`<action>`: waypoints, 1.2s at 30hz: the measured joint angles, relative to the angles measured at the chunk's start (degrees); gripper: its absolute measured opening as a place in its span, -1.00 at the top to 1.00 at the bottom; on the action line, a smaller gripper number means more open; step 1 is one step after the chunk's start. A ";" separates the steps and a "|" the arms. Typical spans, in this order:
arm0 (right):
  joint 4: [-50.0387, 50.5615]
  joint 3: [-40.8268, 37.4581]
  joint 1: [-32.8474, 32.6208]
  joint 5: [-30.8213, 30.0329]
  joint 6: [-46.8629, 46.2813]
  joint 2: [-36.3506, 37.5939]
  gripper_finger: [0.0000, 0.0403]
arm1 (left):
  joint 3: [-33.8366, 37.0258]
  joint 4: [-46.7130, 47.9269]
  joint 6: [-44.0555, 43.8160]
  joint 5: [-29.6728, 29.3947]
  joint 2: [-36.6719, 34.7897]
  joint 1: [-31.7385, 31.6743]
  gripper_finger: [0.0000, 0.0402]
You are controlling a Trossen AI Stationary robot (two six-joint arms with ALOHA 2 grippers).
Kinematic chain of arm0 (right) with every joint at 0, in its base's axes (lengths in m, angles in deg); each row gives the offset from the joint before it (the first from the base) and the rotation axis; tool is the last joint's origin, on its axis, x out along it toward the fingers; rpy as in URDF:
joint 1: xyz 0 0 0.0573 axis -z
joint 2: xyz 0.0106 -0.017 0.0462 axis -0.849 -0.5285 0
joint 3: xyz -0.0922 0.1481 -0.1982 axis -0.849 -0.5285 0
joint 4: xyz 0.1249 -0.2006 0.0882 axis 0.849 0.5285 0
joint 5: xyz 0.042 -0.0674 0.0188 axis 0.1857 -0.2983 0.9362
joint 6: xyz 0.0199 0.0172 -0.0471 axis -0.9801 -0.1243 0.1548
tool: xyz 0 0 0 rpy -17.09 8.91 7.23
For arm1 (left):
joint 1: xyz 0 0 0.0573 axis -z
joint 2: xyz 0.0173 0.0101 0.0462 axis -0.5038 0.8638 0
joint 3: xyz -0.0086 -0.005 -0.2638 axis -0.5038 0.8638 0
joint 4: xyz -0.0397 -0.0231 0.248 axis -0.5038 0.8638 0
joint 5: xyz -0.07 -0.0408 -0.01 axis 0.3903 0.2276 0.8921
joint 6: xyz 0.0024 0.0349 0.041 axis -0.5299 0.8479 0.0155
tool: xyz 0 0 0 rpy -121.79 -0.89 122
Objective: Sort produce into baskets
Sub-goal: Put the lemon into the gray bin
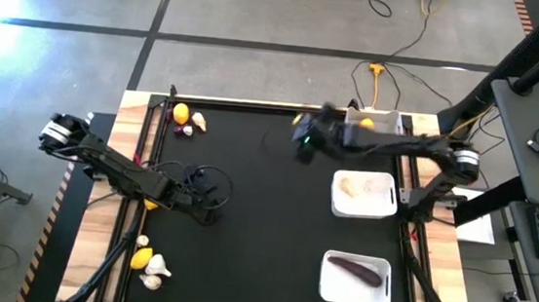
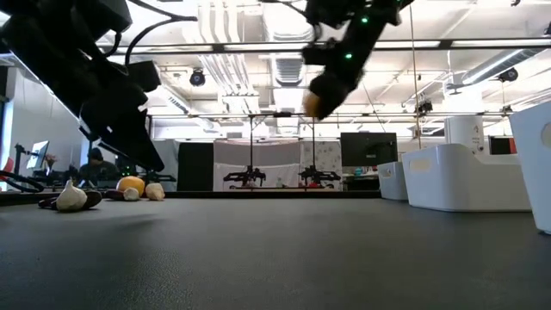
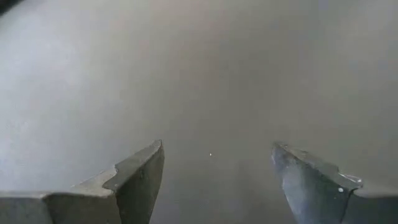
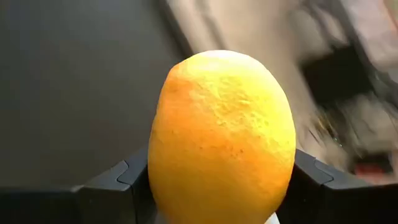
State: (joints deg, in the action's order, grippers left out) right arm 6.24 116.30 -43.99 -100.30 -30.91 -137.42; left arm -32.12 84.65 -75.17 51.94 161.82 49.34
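Observation:
My right gripper (image 1: 302, 146) hangs high over the far middle of the black mat, shut on a yellow-orange lemon (image 4: 221, 137). The low view shows that lemon (image 2: 312, 103) well above the table. My left gripper (image 3: 217, 180) is open close over bare mat at the centre left (image 1: 209, 207), with nothing between its fingers. Three white baskets stand on the right: the far one (image 1: 386, 115) holds a lemon, the middle one (image 1: 364, 195) whitish bulbs, the near one (image 1: 357, 281) a purple eggplant. My right gripper pinches the lemon between its two fingers (image 4: 121, 180), one on each of its opposite sides (image 4: 160, 168). The fingers slant down from the table's right side. The lemon is lifted clear of the mat and sticks out past the fingers.
Loose produce lies on the mat at the far left: a lemon (image 1: 181, 114), a bulb (image 1: 199, 122) and a purple bit (image 1: 186, 130). At the near left lie another lemon (image 1: 143, 259) and bulbs (image 1: 153, 278). The mat's middle is bare.

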 joint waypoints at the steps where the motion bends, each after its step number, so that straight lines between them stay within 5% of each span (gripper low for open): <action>1: 1.99 0.00 2.14 -0.60 -1.54 1.25 -0.11 | 0.00 -0.08 0.17 -0.02 -0.10 -0.02 -0.39; 8: 10.75 -3.41 19.83 -0.23 -11.66 3.25 -0.12 | -0.04 0.39 2.09 5.31 -0.30 0.09 -0.39; 16: 9.60 -8.50 32.68 9.92 -13.21 1.39 -0.12 | -1.33 0.33 3.94 18.66 -0.37 0.48 -0.39; 24: 7.38 -9.57 36.09 14.39 -10.15 -1.90 -0.18 | -5.85 7.50 4.01 19.17 -0.46 1.91 -0.39; 36: 8.45 -10.08 35.40 13.93 -7.81 0.14 -0.61 | -13.58 24.72 -2.67 26.80 -0.50 2.08 -0.39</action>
State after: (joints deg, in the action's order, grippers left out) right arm 14.69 106.22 -8.60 -86.37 -38.72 -137.28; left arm -45.71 109.37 -77.84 78.74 161.32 51.42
